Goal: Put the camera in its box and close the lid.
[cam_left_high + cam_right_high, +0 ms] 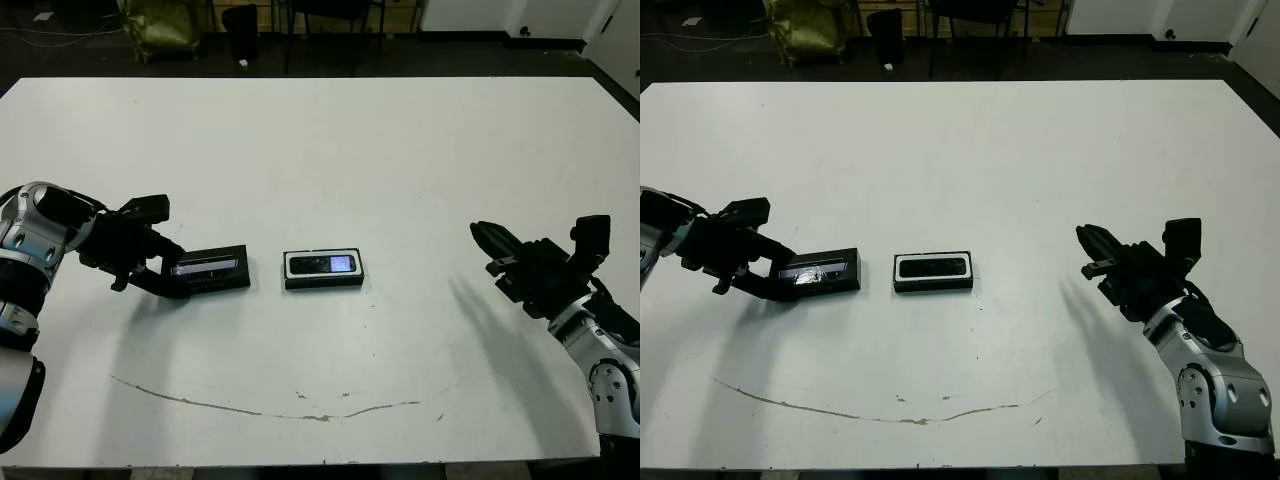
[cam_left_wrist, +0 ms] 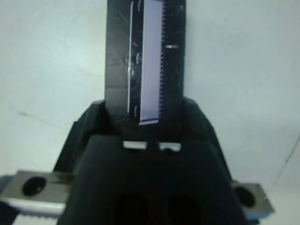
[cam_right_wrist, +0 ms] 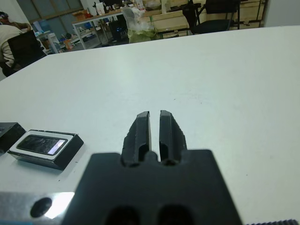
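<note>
Head views: nearest the camera, at about 7 o'clock on the white table (image 1: 330,150), a thin brownish curved line (image 1: 260,408) runs along the front edge. At 3 o'clock the right gripper (image 1: 487,243) hovers over bare table, well apart from everything else, its two fingers pressed together with nothing between them. At 9 o'clock the left gripper (image 1: 168,268) is clamped on the outer end of the lid (image 1: 212,270), a flat black panel with a pale glossy strip; the lid's far end points toward 3 o'clock. Just beside that end, a narrow gap away and near the table's middle, sits the box (image 1: 323,269), its white lining showing as a rim around the camera (image 1: 322,264), which lies flat inside with its glossy black face up. The box is uncovered.

Left wrist view: the gripper's black body fills the lower part, and the lid (image 2: 145,56) runs straight out from between the fingers (image 2: 96,117), its pale strip lengthwise and fine scratches on the black surface. White table lies on both sides of it.

Right wrist view: the fingers (image 3: 139,136) stand side by side, nearly touching, grasping nothing. The box (image 3: 46,148) with the camera (image 3: 41,143) in it sits off to one side, and a corner of the lid (image 3: 9,133) shows beside it. Beyond the table are shelves, chairs and a seated person (image 3: 10,35).
</note>
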`<state>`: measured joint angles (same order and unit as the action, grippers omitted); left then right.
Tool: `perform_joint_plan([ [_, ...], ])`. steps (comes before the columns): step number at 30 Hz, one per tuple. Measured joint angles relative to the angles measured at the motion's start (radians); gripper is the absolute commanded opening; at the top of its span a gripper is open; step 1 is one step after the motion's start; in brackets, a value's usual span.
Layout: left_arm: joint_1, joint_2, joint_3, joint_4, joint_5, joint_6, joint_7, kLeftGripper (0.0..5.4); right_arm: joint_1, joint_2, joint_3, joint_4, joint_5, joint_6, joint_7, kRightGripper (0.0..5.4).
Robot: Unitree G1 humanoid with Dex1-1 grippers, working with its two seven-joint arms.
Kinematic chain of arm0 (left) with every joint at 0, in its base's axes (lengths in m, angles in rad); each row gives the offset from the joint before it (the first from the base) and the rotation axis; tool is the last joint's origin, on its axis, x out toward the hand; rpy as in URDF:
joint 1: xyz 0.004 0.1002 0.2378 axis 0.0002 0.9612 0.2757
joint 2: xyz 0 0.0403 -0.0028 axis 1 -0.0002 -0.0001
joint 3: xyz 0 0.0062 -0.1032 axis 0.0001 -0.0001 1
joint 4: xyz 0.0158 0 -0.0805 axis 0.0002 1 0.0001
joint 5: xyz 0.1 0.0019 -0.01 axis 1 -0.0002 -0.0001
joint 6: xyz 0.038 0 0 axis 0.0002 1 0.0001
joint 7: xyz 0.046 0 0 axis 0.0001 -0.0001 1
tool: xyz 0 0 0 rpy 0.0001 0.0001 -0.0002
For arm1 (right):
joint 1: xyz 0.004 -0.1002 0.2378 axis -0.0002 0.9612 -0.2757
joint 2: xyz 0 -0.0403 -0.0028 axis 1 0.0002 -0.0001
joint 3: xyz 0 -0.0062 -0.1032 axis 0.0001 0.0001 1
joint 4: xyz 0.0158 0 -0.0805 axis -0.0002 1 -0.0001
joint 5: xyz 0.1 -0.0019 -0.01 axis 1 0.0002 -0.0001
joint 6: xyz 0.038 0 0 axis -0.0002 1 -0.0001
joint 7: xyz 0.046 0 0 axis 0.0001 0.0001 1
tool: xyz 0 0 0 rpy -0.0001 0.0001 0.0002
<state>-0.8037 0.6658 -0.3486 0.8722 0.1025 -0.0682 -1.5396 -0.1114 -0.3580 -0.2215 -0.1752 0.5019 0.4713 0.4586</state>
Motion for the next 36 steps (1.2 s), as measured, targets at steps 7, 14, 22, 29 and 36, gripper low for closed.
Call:
perform_joint_plan([
  [7,-0.015,0.001,-0.001,-0.075,-0.003,0.097,-0.048,2.27,0.003,0.0,0.019,-0.014,-0.026,0.0,-0.012,0.0],
  [14,-0.083,0.0,0.032,-0.174,-0.014,0.21,-0.023,2.26,0.018,0.02,0.047,-0.028,-0.037,-0.009,-0.034,0.0],
  [22,-0.066,-0.038,0.072,-0.331,-0.052,0.296,0.111,2.26,0.068,0.093,0.1,-0.053,-0.063,-0.023,-0.078,0.0],
  [29,-0.048,-0.073,0.066,-0.431,-0.068,0.413,0.184,2.26,0.089,0.118,0.111,-0.054,-0.066,-0.037,-0.082,0.0],
  [36,-0.048,-0.099,0.007,-0.464,-0.068,0.503,0.18,2.26,0.089,0.122,0.117,-0.054,-0.068,-0.049,-0.083,0.0],
])
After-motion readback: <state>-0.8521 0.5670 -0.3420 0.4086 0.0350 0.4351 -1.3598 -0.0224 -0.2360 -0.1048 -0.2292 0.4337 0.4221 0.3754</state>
